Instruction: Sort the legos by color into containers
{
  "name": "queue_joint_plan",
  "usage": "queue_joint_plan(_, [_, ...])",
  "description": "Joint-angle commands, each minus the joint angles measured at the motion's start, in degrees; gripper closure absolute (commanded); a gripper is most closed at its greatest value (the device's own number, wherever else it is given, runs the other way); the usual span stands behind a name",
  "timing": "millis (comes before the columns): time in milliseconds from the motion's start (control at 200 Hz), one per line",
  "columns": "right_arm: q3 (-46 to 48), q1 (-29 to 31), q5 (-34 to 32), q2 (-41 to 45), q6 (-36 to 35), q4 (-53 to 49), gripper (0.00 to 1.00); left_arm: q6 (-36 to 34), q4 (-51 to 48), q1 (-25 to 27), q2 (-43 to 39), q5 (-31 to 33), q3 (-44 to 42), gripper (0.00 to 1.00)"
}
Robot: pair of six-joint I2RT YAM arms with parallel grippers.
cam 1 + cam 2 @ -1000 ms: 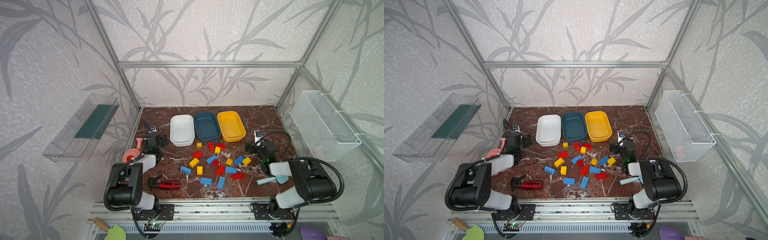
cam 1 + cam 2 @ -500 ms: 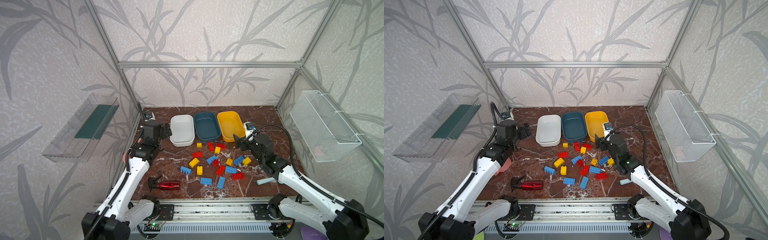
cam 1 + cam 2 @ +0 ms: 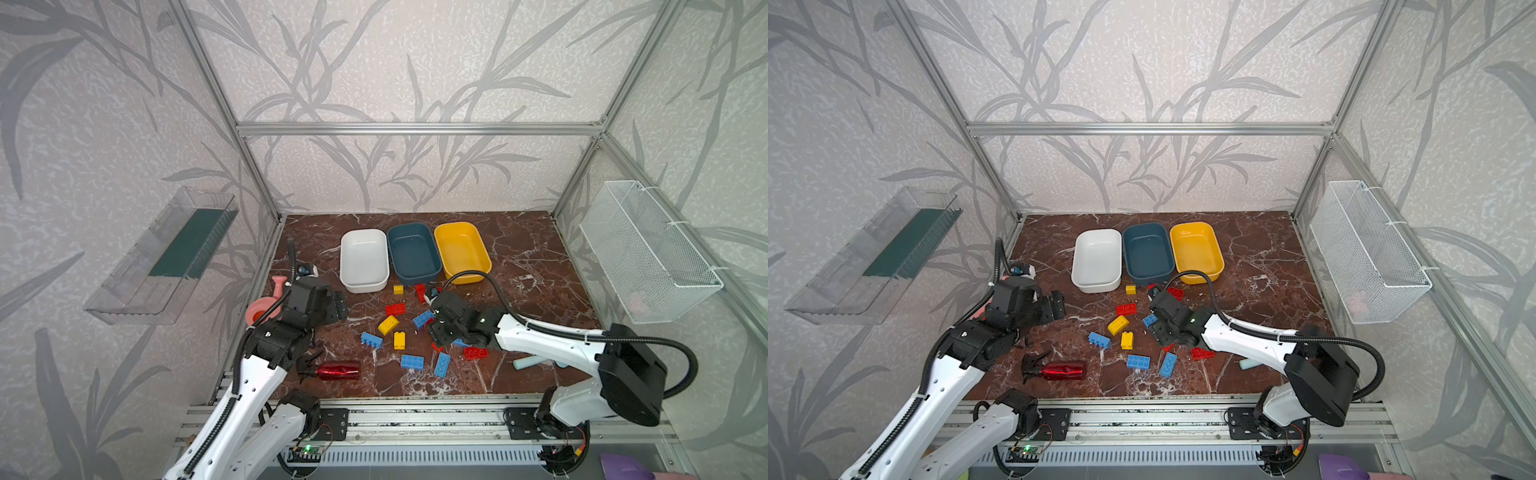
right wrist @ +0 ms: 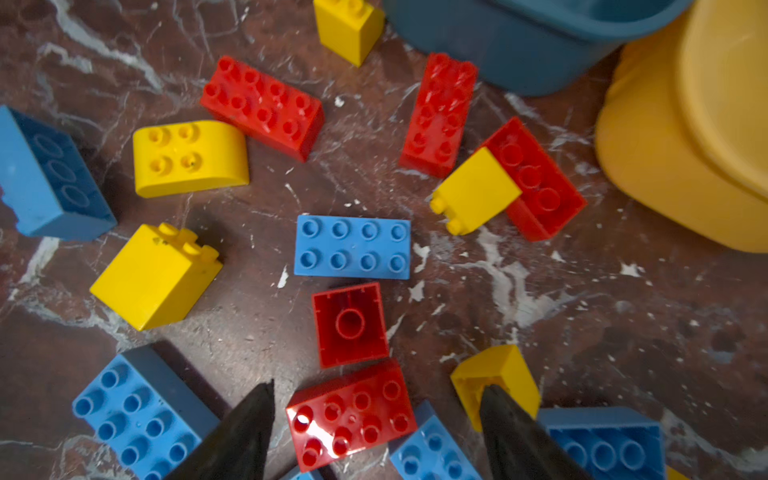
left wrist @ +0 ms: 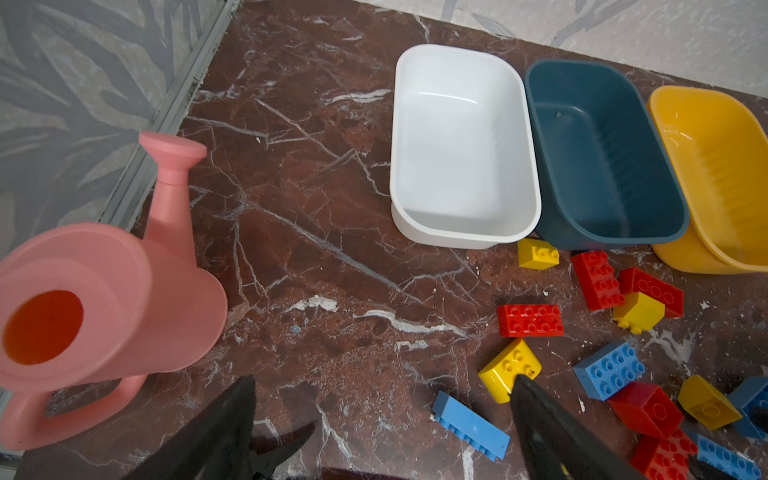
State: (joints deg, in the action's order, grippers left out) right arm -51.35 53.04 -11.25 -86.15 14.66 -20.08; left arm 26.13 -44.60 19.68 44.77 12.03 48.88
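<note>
Red, yellow and blue legos (image 3: 417,328) lie scattered on the brown marble table in front of three containers: a white tub (image 3: 364,259), a teal tub (image 3: 413,253) and a yellow tub (image 3: 462,251), all empty. My right gripper (image 3: 434,320) (image 3: 1156,320) hangs low over the pile. In the right wrist view the right gripper (image 4: 380,388) is open, and its fingers stand apart on either side of a red brick (image 4: 351,413). My left gripper (image 3: 338,305) (image 5: 384,380) is open over bare table, left of a blue brick (image 5: 469,426) and a yellow brick (image 5: 509,368).
A pink watering can (image 3: 266,305) stands at the left edge behind my left arm. A red spray bottle (image 3: 336,370) lies near the front. A light blue scoop (image 3: 525,364) lies under my right arm. A wire basket (image 3: 648,257) and a clear tray (image 3: 166,257) hang on the walls.
Both arms have unfolded from the front rail and reached out. The right gripper has swung left and down onto the lego pile with its jaws narrowing. The left gripper has come nearer the legos.
</note>
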Motion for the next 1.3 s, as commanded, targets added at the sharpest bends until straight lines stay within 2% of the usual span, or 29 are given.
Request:
queue_joint_plan(0, [-4.4,0.1,2.8,-3.6,-1.7,-2.9,0.21,-0.2,-0.5,0.3,-1.5,-1.9,-0.6,0.05])
queue_joint_plan(165, [-10.3,0.0,2.7,-10.5,-5.1,-6.3,0.22,0.1,0.3,0.3,-0.5,-4.3,-1.0,0.05])
queue_joint_plan(240, [-11.6,-0.2,3.3,-13.4,-6.4,-6.5,0.25,-0.2,0.1,0.3,0.3,-4.3,-0.8,0.06])
queue_joint_plan(360, [-12.4,-1.3,5.6,-15.3,-7.0,-6.0,0.32,-0.1,-0.1,0.4,0.8,-4.4,-0.9,0.06])
queue_joint_plan(460, [-12.9,-1.6,6.1,-15.8,-7.4,-6.2,0.33,0.0,-0.4,0.6,0.8,-4.5,-1.1,0.06])
queue_joint_plan(575, [-12.3,-1.6,6.3,-15.4,-7.4,-6.4,0.33,-0.1,0.0,0.7,1.2,-4.9,-1.1,0.07])
queue_joint_plan(680, [-11.8,-1.6,7.0,-14.9,-7.4,-7.1,0.42,0.0,-0.2,0.8,1.4,-4.9,-0.9,0.07])
queue_joint_plan(800, [-10.7,-1.6,6.8,-14.1,-7.4,-7.4,0.48,-0.2,0.1,0.8,1.2,-5.1,-1.0,0.08])
queue_joint_plan(1015, [-11.0,-1.7,5.8,-12.4,-7.4,-9.0,0.68,0.0,0.3,0.8,1.3,-5.6,-1.2,0.08])
queue_joint_plan(1185, [-12.2,-3.3,6.4,-7.7,-7.4,-12.3,0.70,-0.1,0.3,0.7,1.9,-6.1,-1.2,0.08])
queue_joint_plan(1295, [-14.5,-6.6,7.2,-4.9,-8.0,-14.8,0.72,-0.2,0.7,0.7,2.5,-5.8,-1.2,0.09])
